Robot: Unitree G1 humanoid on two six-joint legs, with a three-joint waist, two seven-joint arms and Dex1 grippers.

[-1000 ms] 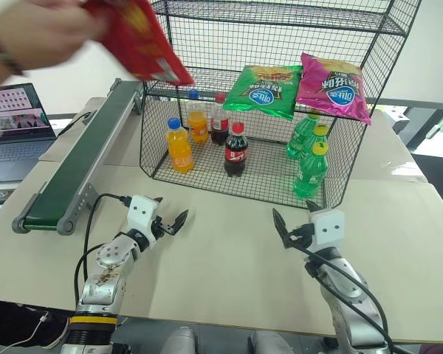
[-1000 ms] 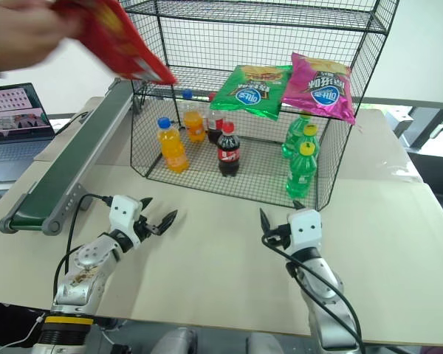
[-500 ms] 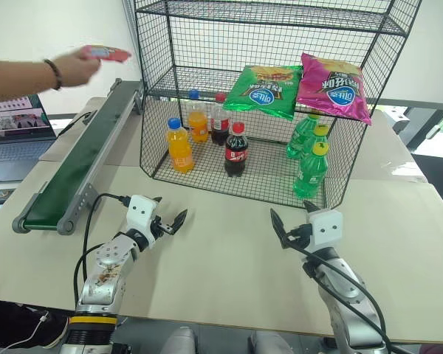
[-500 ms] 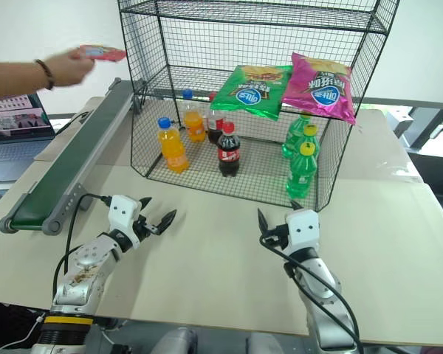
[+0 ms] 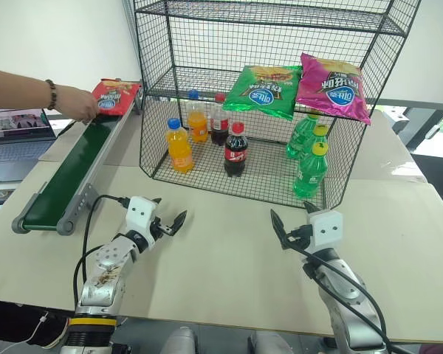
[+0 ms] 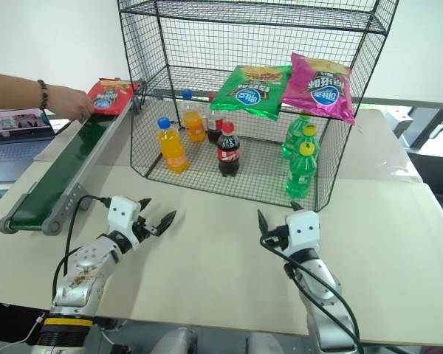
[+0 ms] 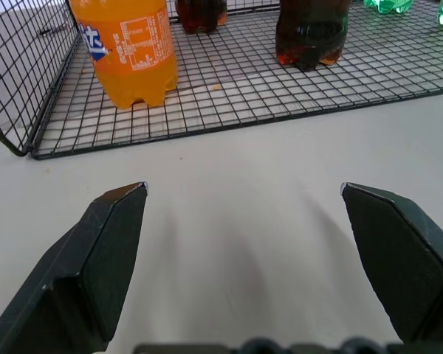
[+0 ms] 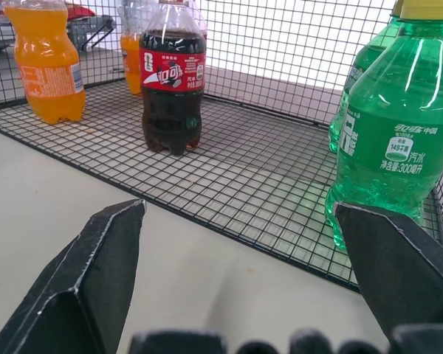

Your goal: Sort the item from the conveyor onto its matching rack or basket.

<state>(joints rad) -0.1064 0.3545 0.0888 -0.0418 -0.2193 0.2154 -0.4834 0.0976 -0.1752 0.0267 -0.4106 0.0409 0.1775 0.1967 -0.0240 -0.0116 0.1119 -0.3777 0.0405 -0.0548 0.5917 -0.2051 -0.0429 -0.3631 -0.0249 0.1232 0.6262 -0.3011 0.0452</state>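
Observation:
The red chip bag (image 5: pixel 117 96) lies at the far end of the dark green conveyor (image 5: pixel 68 173), with a person's hand (image 5: pixel 77 104) on it. The black wire rack (image 5: pixel 280 44) stands behind the table's middle; its flat shelf tier (image 5: pixel 199 80) carries a green chip bag (image 5: pixel 264 90) and a magenta chip bag (image 5: pixel 332 85). My left gripper (image 5: pixel 169 221) hovers open over the table near the conveyor's near end, nothing between its fingers. My right gripper (image 5: pixel 289 226) is open too, just in front of the rack's lower compartment.
Drink bottles stand in the walled wire compartment: orange (image 5: pixel 179 146), cola (image 5: pixel 235 150) and green (image 5: pixel 312 170). A laptop (image 5: pixel 15 124) sits at the far left beyond the conveyor. Bare tabletop (image 5: pixel 229 258) lies between my grippers.
The person's hand brought the red chip bag down from in front of the rack and laid it on the conveyor's far end. Both of my grippers stayed still.

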